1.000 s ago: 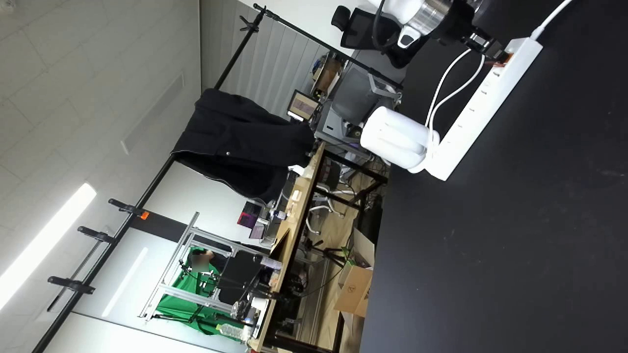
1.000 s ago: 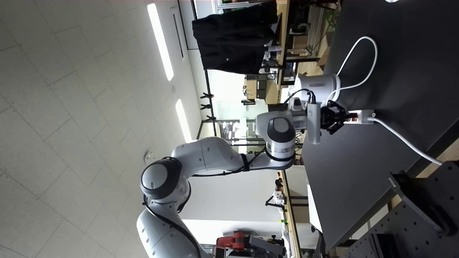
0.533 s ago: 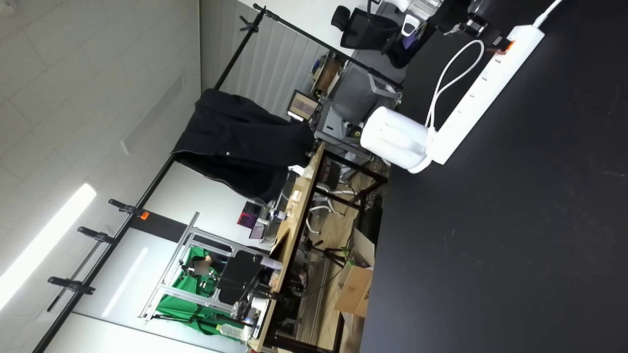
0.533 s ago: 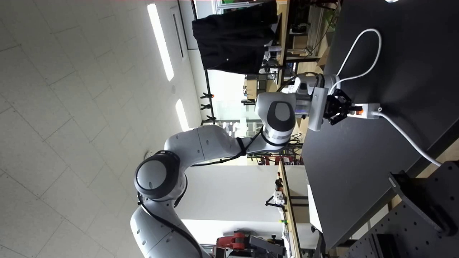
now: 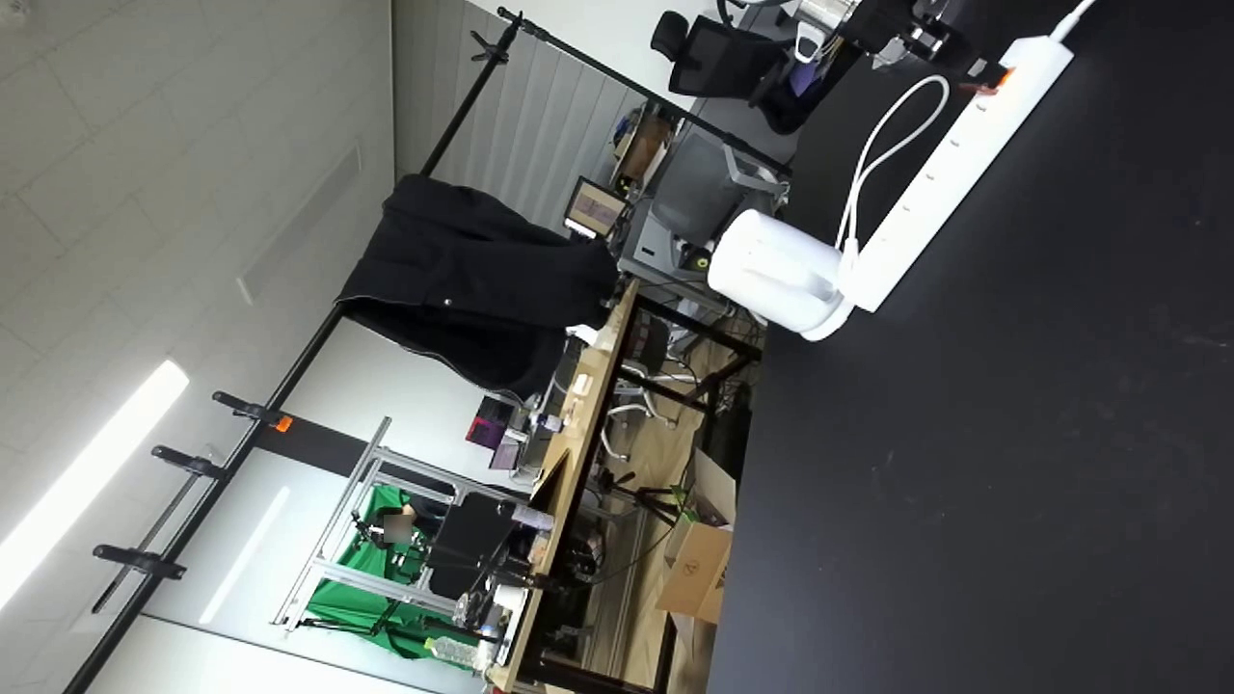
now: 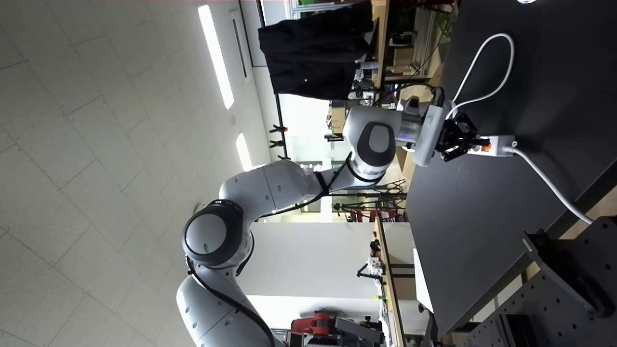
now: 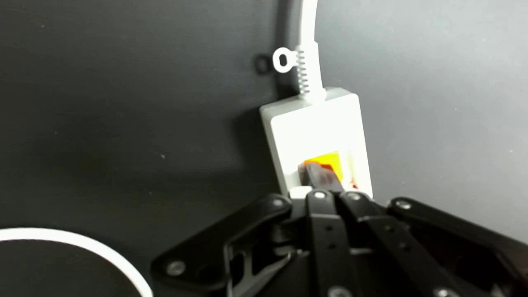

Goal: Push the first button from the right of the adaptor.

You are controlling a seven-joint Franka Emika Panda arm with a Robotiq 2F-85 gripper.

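gripper (image 7: 323, 176): tips together, at orange button (image 7: 333, 159) | risk: power strip (image 7: 318, 131) may slide, button unpressed | cause: slanted push

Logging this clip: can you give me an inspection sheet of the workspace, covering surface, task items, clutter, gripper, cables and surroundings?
Surface: black tabletop with a few small pale marks.
Job's things: long white power strip, with an orange switch near its corded end.
Clutter: white rounded appliance, perhaps an electric kettle, beside the strip's far end; whether they touch can't be told.
Gripper: shut, its tip at the orange switch; whether the switch is pressed can't be told.
Cables: thick white cord leaving the strip's end; thinner white cable looping out near the appliance.
Surroundings: black jacket hung on a black pole; open cardboard box beyond the table edge.
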